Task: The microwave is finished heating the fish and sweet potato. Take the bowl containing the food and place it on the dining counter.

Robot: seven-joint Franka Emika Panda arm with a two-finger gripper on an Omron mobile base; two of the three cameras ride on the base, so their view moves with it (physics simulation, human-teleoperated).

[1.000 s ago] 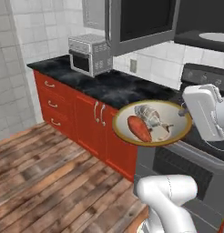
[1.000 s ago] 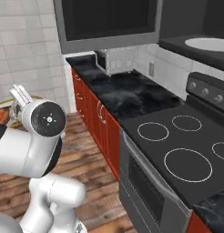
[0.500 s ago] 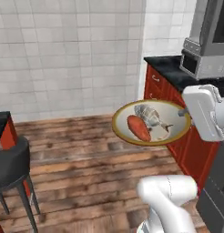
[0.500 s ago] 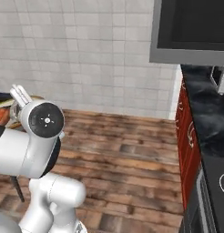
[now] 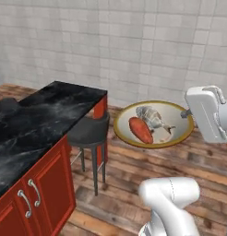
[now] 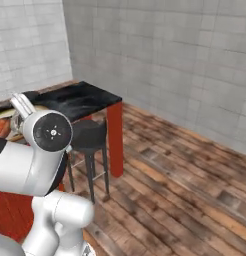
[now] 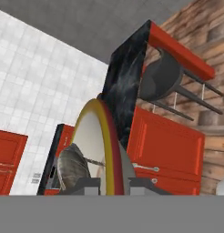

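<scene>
The shallow wide bowl with a yellow-tan rim and cream inside hangs level in the air over the wooden plank floor, clear of the long black marble-veined worktop over red cabinet doors, which lies toward nine o'clock of it in the left base view. Inside the bowl lie two pieces of food: the orange-red rounded sweet potato chunk at about seven o'clock of the bowl's middle, and the whitish-grey lumpy fish just beside it toward one o'clock, the two touching or nearly so. The sweet potato's long axis runs from eleven o'clock to five o'clock in that view. The gripper is pressed together on the bowl's rim at the three o'clock edge; in the hand view the rim stands edge-on between the two dark fingertips. A dark round-seated stool on thin metal legs stands at the worktop's end, between the worktop and the bowl.
</scene>
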